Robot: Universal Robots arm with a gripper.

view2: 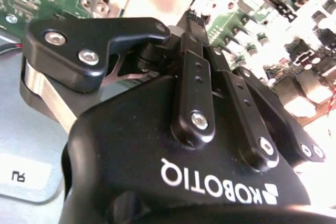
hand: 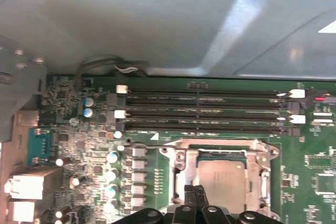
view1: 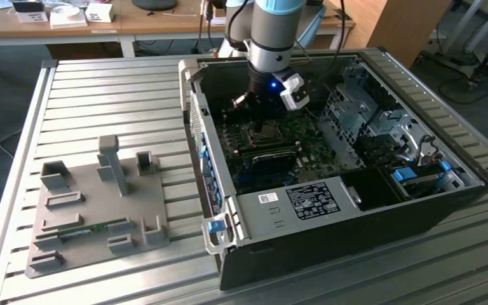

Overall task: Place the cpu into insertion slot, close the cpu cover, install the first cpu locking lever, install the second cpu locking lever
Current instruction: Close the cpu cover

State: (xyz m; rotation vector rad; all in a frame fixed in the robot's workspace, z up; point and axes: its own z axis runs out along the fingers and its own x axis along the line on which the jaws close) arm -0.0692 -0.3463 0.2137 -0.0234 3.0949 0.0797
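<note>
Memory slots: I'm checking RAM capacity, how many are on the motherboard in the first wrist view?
4 memory slots side by side: one nearest the case wall, two between, one nearest the cpu cover. None seems hidden.

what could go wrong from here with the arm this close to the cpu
The end effector sits at the edge of the cpu cover, right beside the cpu; a sideways slip could scrape the chip or bend the frame.
Small capacitors crowd the green board close by, so a stray move might knock them.
</note>
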